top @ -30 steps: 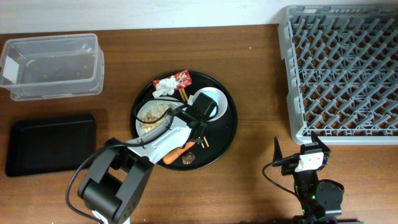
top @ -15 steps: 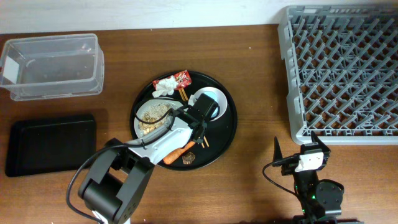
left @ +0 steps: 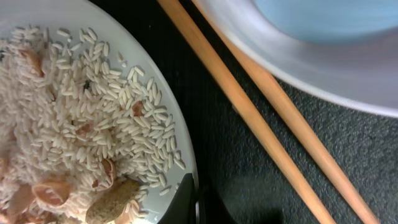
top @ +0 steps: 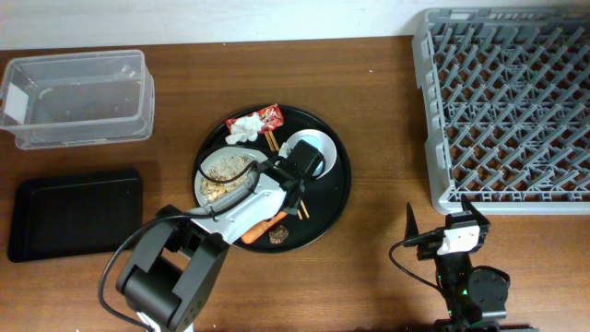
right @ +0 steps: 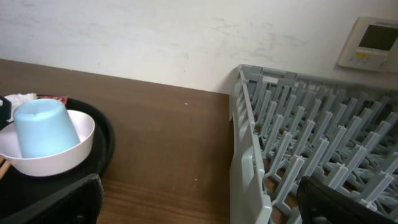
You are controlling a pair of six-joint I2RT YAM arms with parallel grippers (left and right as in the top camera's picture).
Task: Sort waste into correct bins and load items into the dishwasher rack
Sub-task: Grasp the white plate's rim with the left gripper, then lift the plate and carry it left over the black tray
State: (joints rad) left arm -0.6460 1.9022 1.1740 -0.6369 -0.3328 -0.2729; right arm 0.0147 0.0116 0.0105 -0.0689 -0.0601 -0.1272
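Presently the left end effector [left: 194, 202] is clenched, tips meeting at the 3 o'clock rim of the round pale grey-white dish [left: 134, 46], which sits at 9 o'clock on the round black tray [top: 336, 189]; whether the rim is pinched I cannot tell; thin brown wooden chopsticks [left: 249, 112] lie just beside; the right end effector [right: 205, 202] hangs released at the brown counter's [top: 387, 120] 5 o'clock.

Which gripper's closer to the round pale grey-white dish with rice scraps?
Left. The left gripper sits shut at the rim of the round pale grey-white dish; the right gripper hangs open far to its right, well apart.
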